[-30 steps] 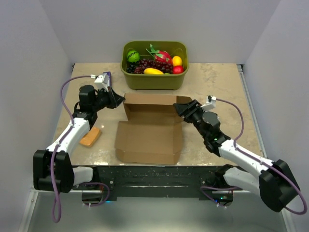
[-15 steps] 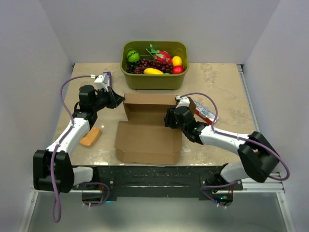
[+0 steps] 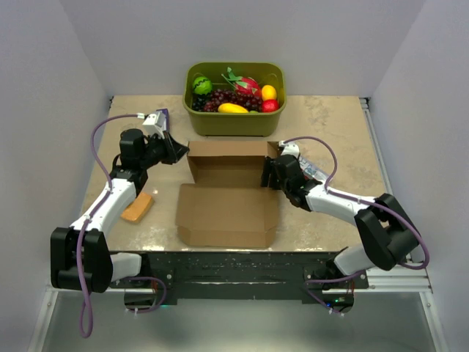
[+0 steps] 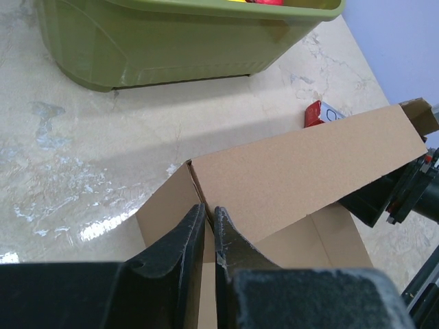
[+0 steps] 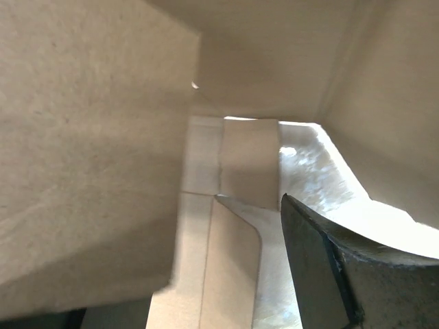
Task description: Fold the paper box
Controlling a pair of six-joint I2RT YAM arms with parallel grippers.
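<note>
We see the paper box [image 3: 227, 209] lying half folded just in front of the green tub [image 3: 233, 123], with the wall nearest the tub upright. The left gripper [image 3: 181, 151] pinches that wall's left corner, its jaws narrow on the cardboard. The right gripper [image 3: 270, 173] is pushed in at the box's right end, and its jaws stand part open.

Behind the paper box [image 3: 229, 198], the green tub [image 3: 234, 121] is leaving only a narrow strip of table [image 3: 337, 125]. An orange block [image 3: 137, 207] is lying left of the box, a red packet [image 4: 321, 113] right of it. The left gripper [image 3: 182, 152] and right gripper [image 3: 270, 172] are occupying its rear corners.
</note>
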